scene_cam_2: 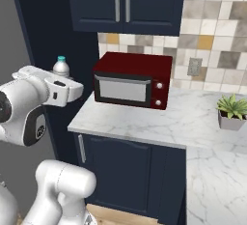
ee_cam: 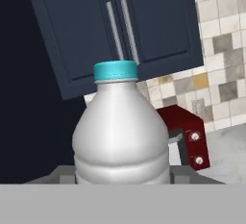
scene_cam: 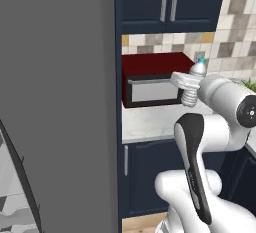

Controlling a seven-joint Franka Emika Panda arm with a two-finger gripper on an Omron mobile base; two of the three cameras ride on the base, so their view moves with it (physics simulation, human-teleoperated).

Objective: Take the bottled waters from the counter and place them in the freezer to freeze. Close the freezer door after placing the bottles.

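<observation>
- I see my gripper (scene_cam: pixel 190 88) clamped on a small clear ribbed plastic bottle (scene_cam: pixel 194 82) with a light blue cap — upright, carried above the white marble counter (scene_cam: pixel 150 122).
- The big grey freezer panel (scene_cam: pixel 60 102) lies at nine o'clock in the left base view — I judge that's where to swing.

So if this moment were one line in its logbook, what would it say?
hand: shut on water bottle | bottle: upright, lifted above counter | nearby: red microwave | freezer: bottle not placed yet

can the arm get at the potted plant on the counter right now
Probably not as things stand: the gripper is shut on a water bottle, held up beside the red microwave. The potted plant sits unobstructed at the far end of the counter.
</observation>
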